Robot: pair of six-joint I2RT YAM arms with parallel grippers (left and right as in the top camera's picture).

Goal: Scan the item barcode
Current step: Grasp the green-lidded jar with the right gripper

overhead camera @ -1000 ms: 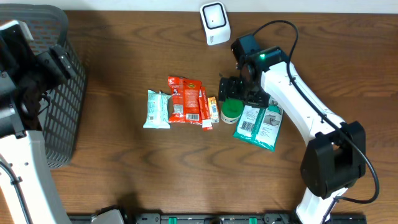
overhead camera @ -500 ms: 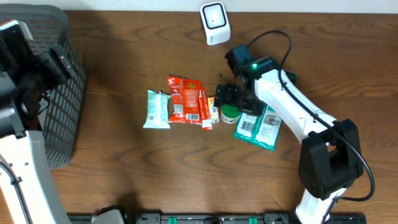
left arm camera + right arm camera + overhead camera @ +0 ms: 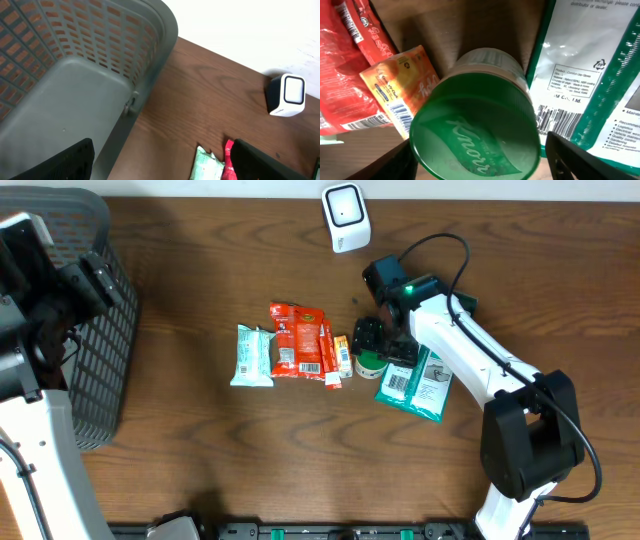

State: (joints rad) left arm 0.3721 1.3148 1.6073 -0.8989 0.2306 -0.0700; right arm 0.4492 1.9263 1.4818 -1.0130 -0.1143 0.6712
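A jar with a green Knorr lid stands upright on the table, just right of the row of packets. My right gripper is down around it and open, one finger against the lid's left edge and the other a small gap off its right edge. The white scanner stands at the table's back edge. My left gripper hangs open and empty high over the basket's right rim, far from the items.
A teal pouch with a barcode lies against the jar's right side. Left of the jar lie an orange sachet, a red packet and a pale green packet. A grey basket fills the left edge.
My right gripper has shifted down onto the jar, and its jaws have narrowed around the lid. The left arm has not moved.
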